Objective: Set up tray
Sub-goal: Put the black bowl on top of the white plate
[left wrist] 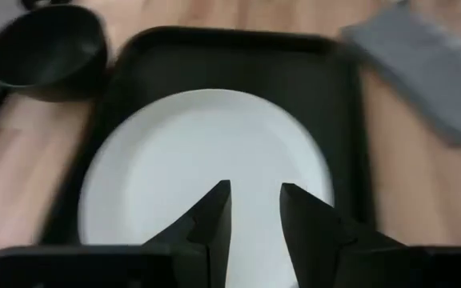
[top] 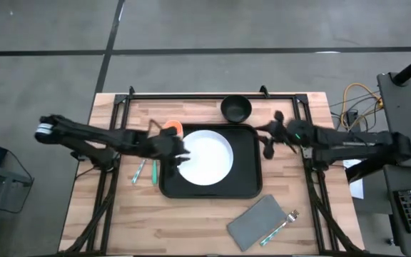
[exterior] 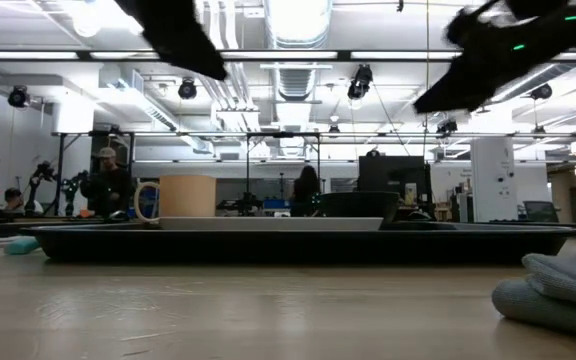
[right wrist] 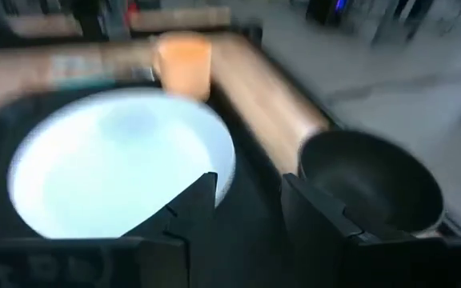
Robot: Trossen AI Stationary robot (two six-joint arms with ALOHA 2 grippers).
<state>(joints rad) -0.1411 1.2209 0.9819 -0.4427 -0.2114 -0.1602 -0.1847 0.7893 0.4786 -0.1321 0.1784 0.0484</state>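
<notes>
Tray (top: 247, 187) sits mid-counter (top: 191, 232), long axis running side to side, white plate (top: 207, 157) already lying in it. The left pincer (top: 178, 158) hangs over the plate's left edge, fingers a narrow gap apart and gripping nothing, arm stretched high in from the left. The right pincer (top: 268, 146) hovers at the tray's right rim, parted, empty, with the black bowl (top: 235, 108) just behind the tray, nearer to it. That bowl looks like the right arm's pick.

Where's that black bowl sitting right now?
In the high view, the black bowl sits on the table's far edge, just behind the tray, nearer the right gripper.
</notes>
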